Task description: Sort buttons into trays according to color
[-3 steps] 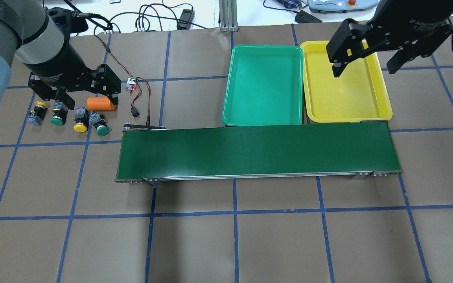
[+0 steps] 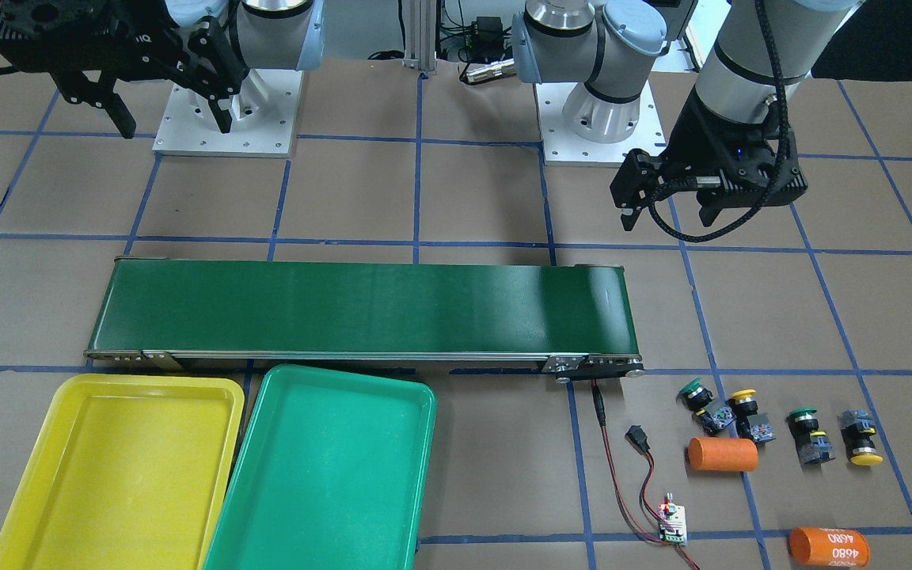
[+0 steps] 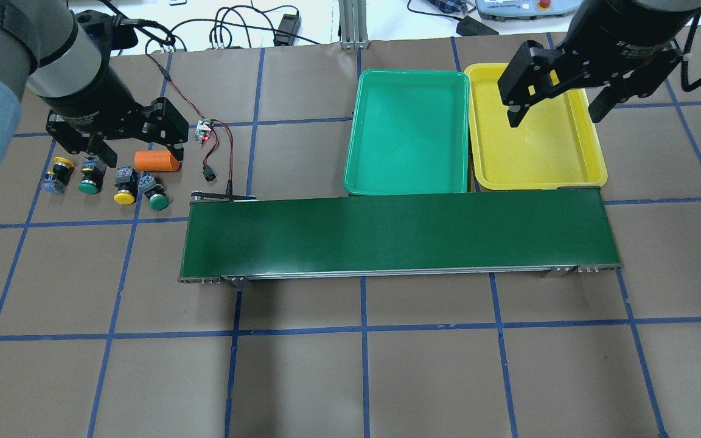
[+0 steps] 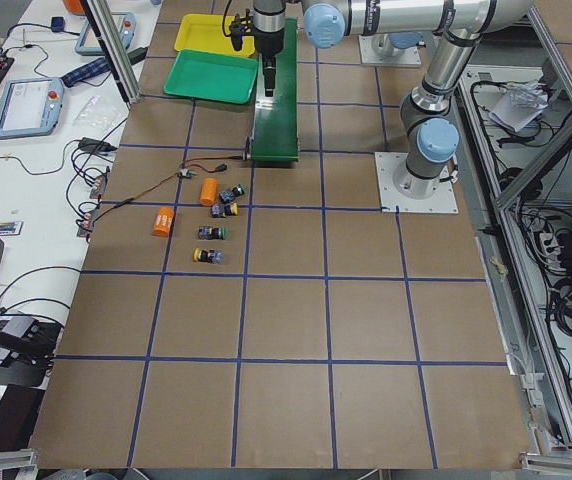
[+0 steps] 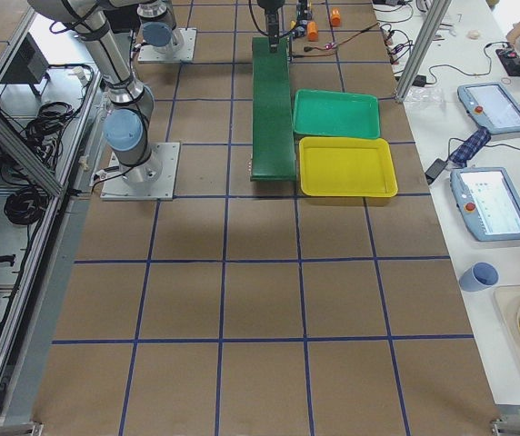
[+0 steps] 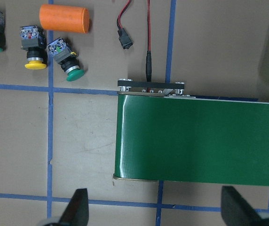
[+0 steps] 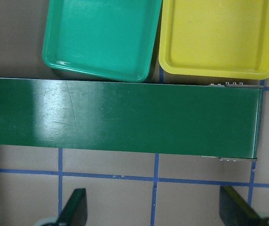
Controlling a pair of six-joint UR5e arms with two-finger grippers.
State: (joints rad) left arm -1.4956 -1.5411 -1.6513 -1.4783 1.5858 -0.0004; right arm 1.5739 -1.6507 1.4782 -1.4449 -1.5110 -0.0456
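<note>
Four buttons lie in a row at the table's left: a yellow one (image 3: 58, 171), a green one (image 3: 90, 180), a yellow one (image 3: 124, 188) and a green one (image 3: 156, 196). They also show in the front view, from the green one (image 2: 693, 392) to the yellow one (image 2: 864, 448). My left gripper (image 3: 139, 151) is open and empty, hovering above them. The green tray (image 3: 411, 134) and the yellow tray (image 3: 539, 155) are empty, behind the belt. My right gripper (image 3: 554, 115) is open and empty above the yellow tray.
A long dark-green conveyor belt (image 3: 399, 234) runs across the middle. An orange cylinder (image 3: 157, 161) lies just behind the buttons, and a second one (image 2: 828, 546) lies farther out. A small circuit board (image 3: 204, 129) with red and black wires sits by the belt's left end.
My right gripper has come down a little over the yellow tray. My left gripper has not moved. The buttons have not moved.
</note>
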